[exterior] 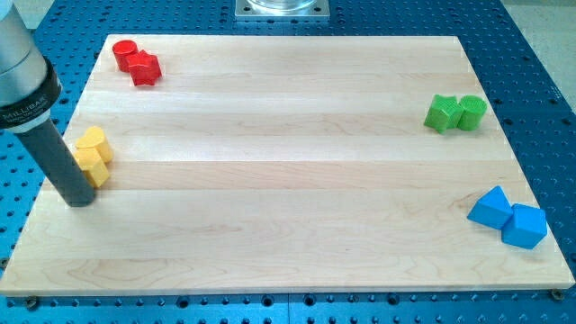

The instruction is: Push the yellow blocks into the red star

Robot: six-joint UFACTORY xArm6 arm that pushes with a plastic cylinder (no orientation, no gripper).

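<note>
**Tip parked under the yellow pair, red star far up the board's left edge**

My tip [81,200] rests on the wooden board [288,180] near its left edge, just below and to the view's left of the two yellow blocks. The rod has no jaws to open or close; it grips nothing and can only shove. Whether the tip is actually touching the lower yellow block [97,171] I cannot tell, since the rod's dark end sits right against the block's lower-left corner in this view.

The upper yellow block [90,142] sits touching the lower one, the two stacked as a short column along the view's vertical. The red star [144,67] lies well apart from them, near the board's top-left corner, with a red cylinder [124,52] touching it on its upper-left side.

As I judge it, the approach step is done and the push itself is about to start. The next move calls for a stroke toward the view's top and slightly right, so both yellows travel together (the lower one driving the upper) rather than splitting to either side.

Off to the view's right, clear of all this, stand a green pair [455,112] and a blue pair [509,216].
</note>
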